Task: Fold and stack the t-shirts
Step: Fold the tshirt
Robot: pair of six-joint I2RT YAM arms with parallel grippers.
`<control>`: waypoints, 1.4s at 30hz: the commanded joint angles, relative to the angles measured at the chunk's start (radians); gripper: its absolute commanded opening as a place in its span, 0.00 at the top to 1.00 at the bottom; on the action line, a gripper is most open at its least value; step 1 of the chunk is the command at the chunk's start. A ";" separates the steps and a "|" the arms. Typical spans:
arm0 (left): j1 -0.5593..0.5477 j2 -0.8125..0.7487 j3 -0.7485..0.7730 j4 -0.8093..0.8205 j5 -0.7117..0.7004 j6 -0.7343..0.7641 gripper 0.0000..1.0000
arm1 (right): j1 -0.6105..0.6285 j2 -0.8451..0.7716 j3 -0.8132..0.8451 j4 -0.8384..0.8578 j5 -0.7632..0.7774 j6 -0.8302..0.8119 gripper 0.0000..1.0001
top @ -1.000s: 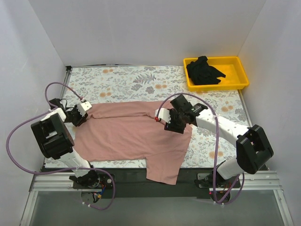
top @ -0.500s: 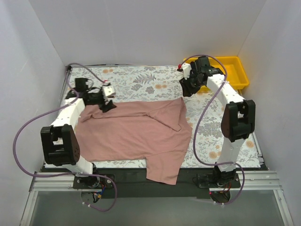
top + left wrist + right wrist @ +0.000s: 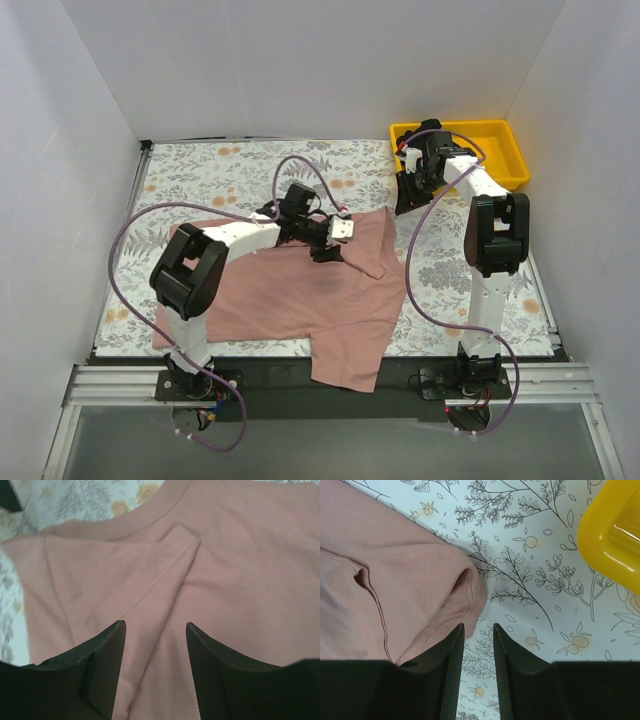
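The dusty pink t-shirt [image 3: 270, 290] lies spread on the floral table cover [image 3: 230, 175], with its right part folded over on itself. My left gripper [image 3: 335, 238] reaches across it and hovers open and empty just above the cloth, near the collar and a folded sleeve [image 3: 175, 550]. My right gripper [image 3: 405, 195] is just off the shirt's right edge [image 3: 465, 590], over bare table cover [image 3: 530, 580]. Its jaws are a narrow gap apart with nothing between them. The black t-shirt is hidden behind my right arm, over the yellow bin.
The yellow plastic bin [image 3: 500, 172] stands at the back right corner; its edge shows in the right wrist view [image 3: 615, 530]. A lower part of the pink shirt [image 3: 345, 365] hangs over the table's near edge. White walls close in three sides.
My left arm has swung from the shirt's left end to its upper right. My right arm left the shirt for the bin side and stayed there. The shirt's right part is now folded.
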 commanded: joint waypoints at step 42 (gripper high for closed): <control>-0.238 0.080 0.036 0.207 -0.115 0.037 1.00 | 0.052 0.108 -0.009 0.161 0.046 -0.013 0.88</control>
